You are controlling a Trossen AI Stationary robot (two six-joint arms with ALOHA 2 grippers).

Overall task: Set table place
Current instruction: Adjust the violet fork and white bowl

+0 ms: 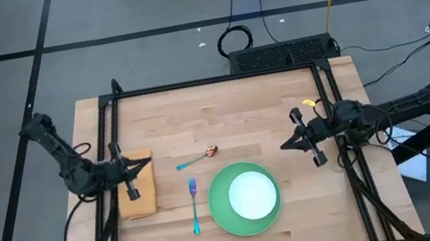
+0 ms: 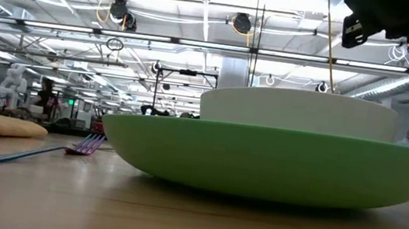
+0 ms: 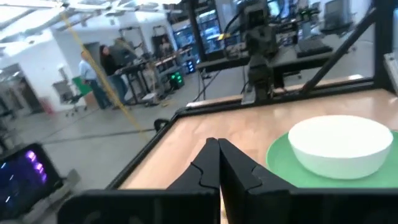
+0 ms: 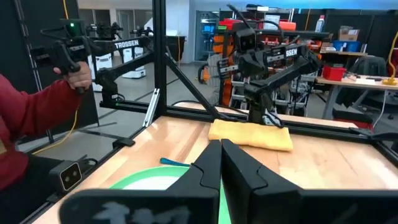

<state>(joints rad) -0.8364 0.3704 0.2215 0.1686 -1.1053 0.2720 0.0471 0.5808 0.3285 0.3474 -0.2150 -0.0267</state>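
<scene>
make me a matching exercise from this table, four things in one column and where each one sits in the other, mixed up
Things:
1. small white bowl
2. blue-handled fork
3. blue-handled copper-bowled spoon
4. tan folded cloth

Places:
A. at the table's left edge, under the left hand
B. on the big round green plate
C. just left of the green plate
D. mid-table, behind the fork

Pairs: 1-B, 2-C, 3-D, 4-A

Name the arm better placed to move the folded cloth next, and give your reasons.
Left. The left gripper, shut, hovers right at the tan cloth by the table's left edge. The right gripper, also shut, waits across the table, beyond the green plate and white bowl.
</scene>
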